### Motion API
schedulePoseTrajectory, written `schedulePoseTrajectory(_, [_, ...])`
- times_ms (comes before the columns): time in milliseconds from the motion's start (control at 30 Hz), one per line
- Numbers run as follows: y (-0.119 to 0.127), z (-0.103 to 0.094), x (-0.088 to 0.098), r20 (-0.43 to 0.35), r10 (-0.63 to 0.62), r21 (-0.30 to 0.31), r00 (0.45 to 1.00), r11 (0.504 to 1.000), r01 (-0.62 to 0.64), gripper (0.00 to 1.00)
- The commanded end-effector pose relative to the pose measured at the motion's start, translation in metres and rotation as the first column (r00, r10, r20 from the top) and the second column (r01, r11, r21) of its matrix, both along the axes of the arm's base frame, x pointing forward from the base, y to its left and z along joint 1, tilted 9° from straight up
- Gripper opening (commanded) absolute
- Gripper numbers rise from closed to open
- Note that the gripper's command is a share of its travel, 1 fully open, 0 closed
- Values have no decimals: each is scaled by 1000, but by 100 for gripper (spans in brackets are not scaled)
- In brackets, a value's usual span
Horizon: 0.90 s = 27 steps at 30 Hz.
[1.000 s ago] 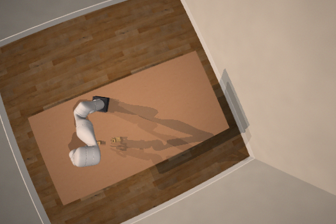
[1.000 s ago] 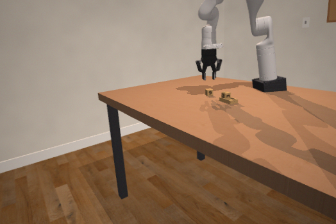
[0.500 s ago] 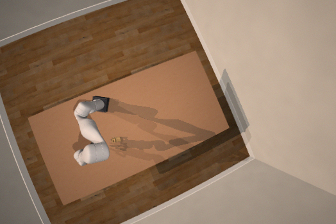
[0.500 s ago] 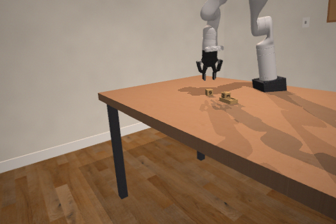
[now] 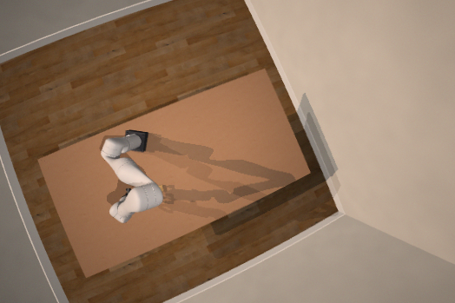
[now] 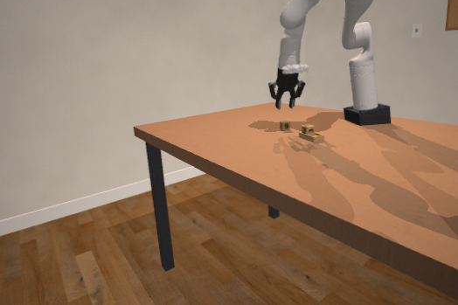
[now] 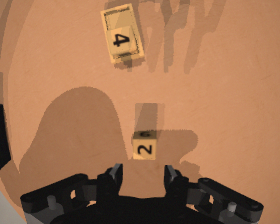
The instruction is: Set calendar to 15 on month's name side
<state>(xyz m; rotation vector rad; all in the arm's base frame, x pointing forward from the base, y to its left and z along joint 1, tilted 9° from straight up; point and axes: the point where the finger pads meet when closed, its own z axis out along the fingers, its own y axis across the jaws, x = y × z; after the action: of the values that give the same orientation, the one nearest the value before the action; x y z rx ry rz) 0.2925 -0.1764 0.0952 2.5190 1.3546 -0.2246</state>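
My gripper (image 6: 285,106) (image 7: 143,173) is partly open and empty, above the table. A loose wooden cube (image 6: 285,126) (image 7: 144,149) stands flat on the table below it, just beyond the fingertips in the wrist view. It has a 2 on top, turned sideways there; a side face reads 9 or 6. The wooden tray (image 6: 312,137) (image 7: 118,17) lies on the table, up and left in the wrist view. Another cube (image 6: 308,129) (image 7: 122,39) sits in the tray toward its near end, with 4 on top. The month's name is not legible. In the top view the arm hides most of these.
The arm's black base (image 5: 141,145) (image 6: 367,115) stands on the table (image 5: 243,113) (image 6: 205,135), near its long edge. Shadows of the arm fall across the table and around the tray. A dark block shows at the left edge of the wrist view.
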Motion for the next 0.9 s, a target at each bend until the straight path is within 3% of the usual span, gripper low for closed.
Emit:
schedulePoseTrajectory(0, [2,0,2,-5,11,-8,1000,1000,-11,48])
schedulePoseTrajectory(400, [3,-2,2,-30,4,-35,1000,999,-5,48])
schedulePoseTrajectory(867, [4,-2,3,-130,-43,-210,991,978,14,48])
